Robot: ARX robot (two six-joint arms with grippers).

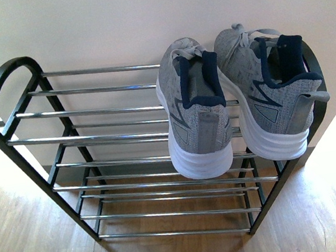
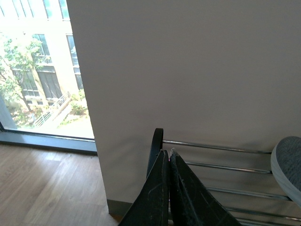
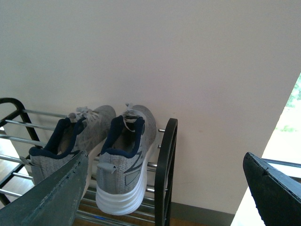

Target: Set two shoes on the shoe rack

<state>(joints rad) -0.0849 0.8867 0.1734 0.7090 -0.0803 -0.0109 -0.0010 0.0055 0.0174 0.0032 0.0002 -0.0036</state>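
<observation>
The shoe rack (image 1: 94, 134) stands against the wall, with black rounded side frames and chrome rods. Two grey shoes with navy collars and white soles sit side by side on its top tier at the right end, heels toward me: one (image 1: 195, 111) and the other (image 1: 269, 91). Neither arm shows in the front view. My left gripper (image 2: 167, 153) is shut and empty, near the rack's left frame (image 2: 155, 150). My right gripper (image 3: 164, 165) is open and empty, back from the rack's right frame (image 3: 165, 169); both shoes (image 3: 124, 155) (image 3: 66, 146) show beyond it.
The beige wall (image 1: 140, 17) is directly behind the rack. Wooden floor (image 1: 34, 245) lies in front and to both sides. A window (image 2: 37, 70) with a low sill is left of the wall panel, and bright light shows at the right.
</observation>
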